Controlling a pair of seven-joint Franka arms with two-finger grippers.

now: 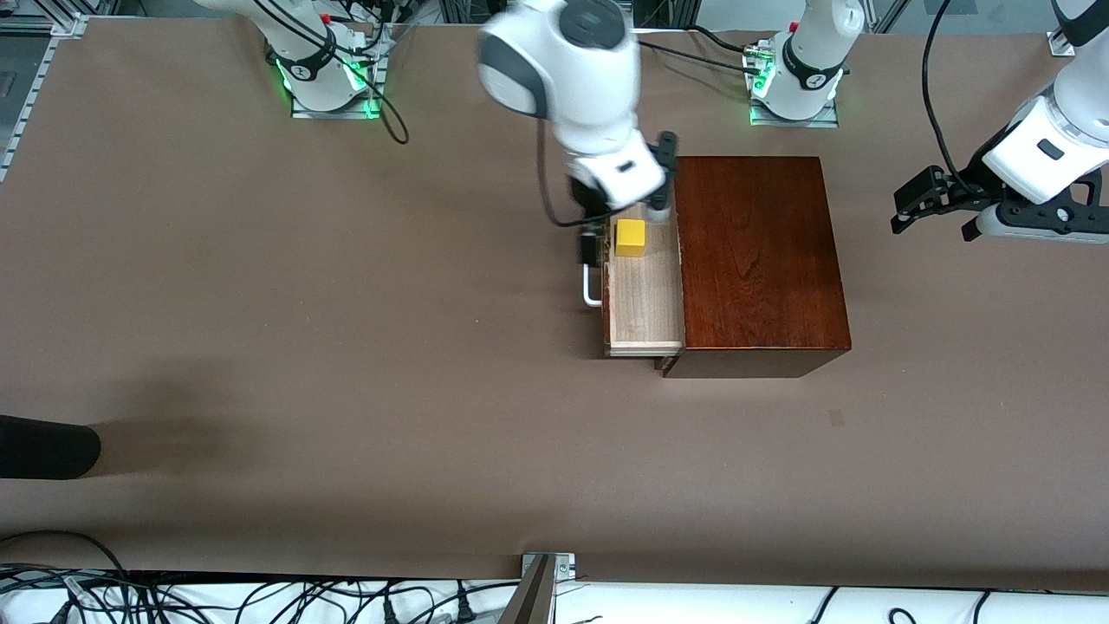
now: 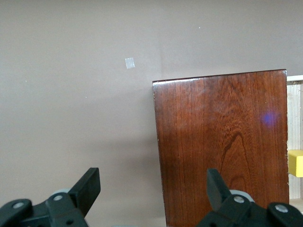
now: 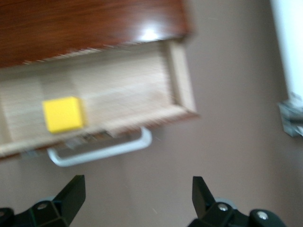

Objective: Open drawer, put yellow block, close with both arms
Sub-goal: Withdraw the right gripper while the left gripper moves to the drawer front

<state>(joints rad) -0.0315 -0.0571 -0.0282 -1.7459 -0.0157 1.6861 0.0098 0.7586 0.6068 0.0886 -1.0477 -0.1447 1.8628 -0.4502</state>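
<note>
Inside the pulled-out pale-wood drawer (image 1: 643, 299) of the glossy reddish-brown wooden box (image 1: 758, 251) sits a small bright yellow cube (image 1: 630, 237). Only the right wrist view shows the whole white U-shaped bar handle (image 3: 102, 152); the right tool (image 3: 135, 195), over the drawer's handle edge, gapes wide and empty. Off the box's end, the left tool (image 2: 154, 189) waits, equally spread, holding nothing.

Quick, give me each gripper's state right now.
Left gripper: open, empty, beside the wooden box.
Right gripper: open, empty, above the drawer holding the yellow block.

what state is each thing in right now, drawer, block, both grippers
drawer: pulled open, white handle free
yellow block: lying inside the drawer, not gripped
right gripper: open, empty, over the drawer's handle side
left gripper: open, empty, waiting over the table at the left arm's end
wooden box: standing on the table
</note>
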